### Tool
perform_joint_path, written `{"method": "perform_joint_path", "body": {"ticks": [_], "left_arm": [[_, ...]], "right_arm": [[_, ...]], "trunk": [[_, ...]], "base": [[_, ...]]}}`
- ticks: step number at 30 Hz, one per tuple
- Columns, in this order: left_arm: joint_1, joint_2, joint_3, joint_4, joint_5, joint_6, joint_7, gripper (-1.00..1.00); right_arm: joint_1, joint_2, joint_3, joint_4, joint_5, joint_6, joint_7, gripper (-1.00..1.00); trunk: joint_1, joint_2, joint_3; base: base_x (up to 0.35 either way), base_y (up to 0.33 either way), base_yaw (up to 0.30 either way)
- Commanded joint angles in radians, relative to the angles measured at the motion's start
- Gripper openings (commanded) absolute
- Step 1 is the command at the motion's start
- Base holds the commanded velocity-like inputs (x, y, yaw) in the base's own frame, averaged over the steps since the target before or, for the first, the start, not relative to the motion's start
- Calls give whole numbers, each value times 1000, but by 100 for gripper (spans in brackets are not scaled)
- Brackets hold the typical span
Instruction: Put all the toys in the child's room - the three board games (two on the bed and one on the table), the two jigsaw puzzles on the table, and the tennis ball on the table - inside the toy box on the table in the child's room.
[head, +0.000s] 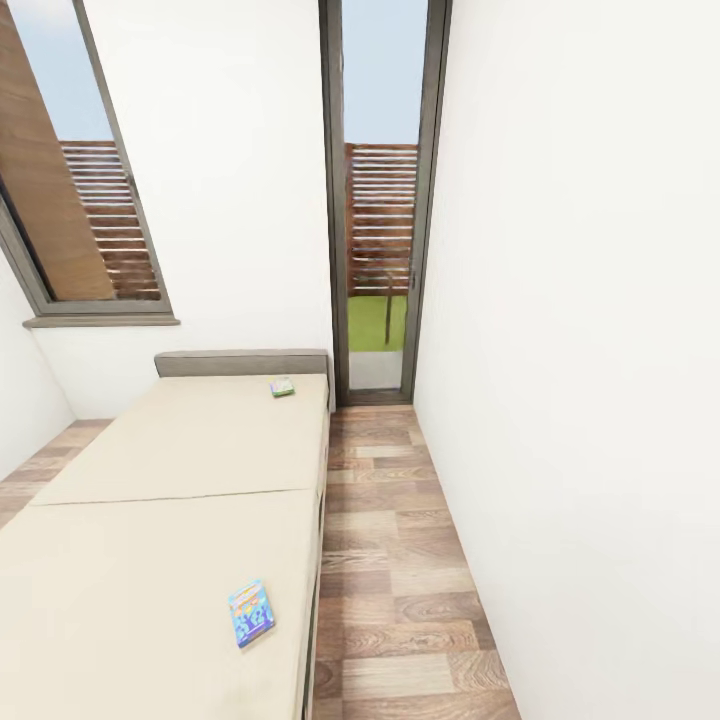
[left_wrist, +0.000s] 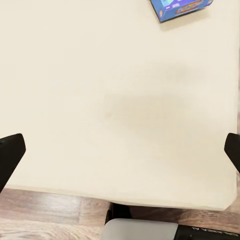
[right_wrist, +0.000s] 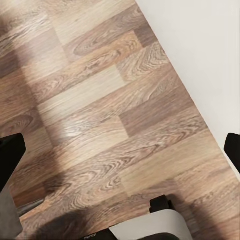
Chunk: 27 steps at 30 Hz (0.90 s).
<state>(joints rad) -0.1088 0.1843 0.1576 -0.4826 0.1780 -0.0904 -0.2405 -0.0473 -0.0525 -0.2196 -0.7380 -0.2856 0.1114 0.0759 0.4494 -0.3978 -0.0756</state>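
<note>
Two board games lie on the bed (head: 150, 470), a cream mattress split by a seam. The blue-yellow board game (head: 251, 613) rests near the bed's right edge, close to me. The white-green one (head: 283, 387) sits far off by the headboard. My left gripper (left_wrist: 120, 155) hangs open above bare mattress, its dark fingertips (left_wrist: 10, 157) spread wide, and the blue board game (left_wrist: 180, 7) lies ahead of it, apart from the fingers. My right gripper (right_wrist: 120, 155) is open over the wood floor (right_wrist: 100, 115), holding nothing. The table, toy box, jigsaw puzzles and tennis ball are out of view.
A strip of wood-plank floor (head: 400, 560) runs between the bed and a white wall (head: 580, 350) on the right. A tall glass door (head: 380, 200) stands at the strip's far end. A window (head: 80, 170) is set in the wall to the left of the grey headboard (head: 240, 362).
</note>
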Motion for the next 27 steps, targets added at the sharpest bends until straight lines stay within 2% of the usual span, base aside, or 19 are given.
{"method": "perform_joint_path", "body": {"ticks": [1,27], "left_arm": [[-1,0,3,1,8,0,-8,100],[-1,0,3,1,8,0,-8,100]], "right_arm": [[0,0,1,-1,-7,6,5,100],[0,0,9,0,-7,7,5,100]], "trunk": [[1,-2,-2],[1,-2,-2]], "base": [[0,0,0],[30,0,0]]}}
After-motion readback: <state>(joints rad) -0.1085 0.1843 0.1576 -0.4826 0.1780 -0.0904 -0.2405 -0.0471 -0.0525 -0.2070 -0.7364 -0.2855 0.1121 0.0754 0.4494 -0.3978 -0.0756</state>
